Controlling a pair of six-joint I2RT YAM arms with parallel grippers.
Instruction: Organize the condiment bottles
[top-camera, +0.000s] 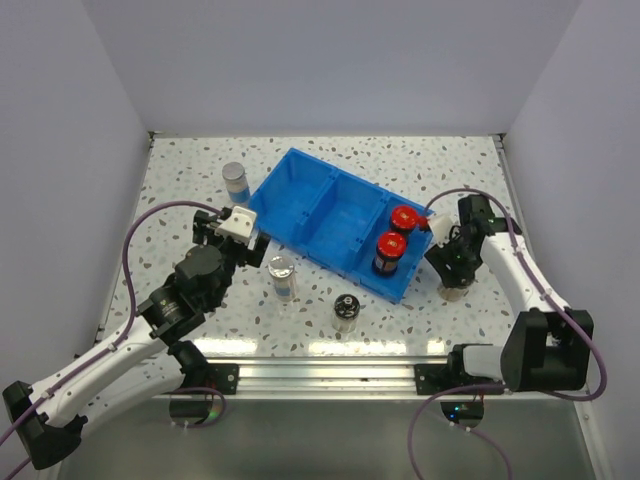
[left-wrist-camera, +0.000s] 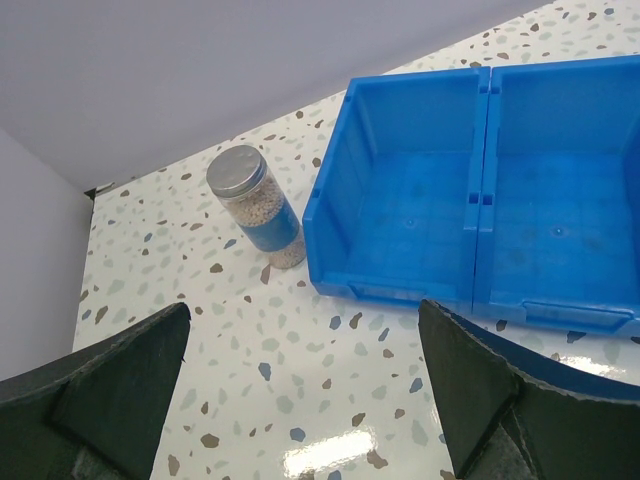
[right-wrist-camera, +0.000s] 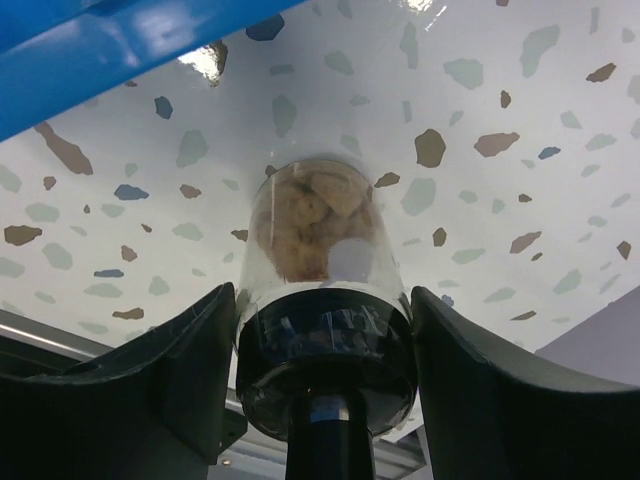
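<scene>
Top view: your right gripper (top-camera: 455, 272) sits centre right, clamped on a black-top jar (top-camera: 456, 291). The jar stands on the table (top-camera: 400, 170) just off the right end of the blue bin (top-camera: 300, 195). The bin lies up-left of it. Its right compartment holds two red-cap jars (top-camera: 403, 218) (top-camera: 390, 252); the middle and left look bare. The left gripper (top-camera: 235, 225) is well apart, at the bin's left side.

Left wrist: jaws wide apart, nothing between. A silver-lid jar (left-wrist-camera: 255, 205) stands upright at upper left, just beside the bin's wall.

Right wrist: the jar is at lower centre with its cap toward the camera and its long axis along the fingers (right-wrist-camera: 190, 370). There is a pad on each side. I'd lift straight up before you head for the bin.
</scene>
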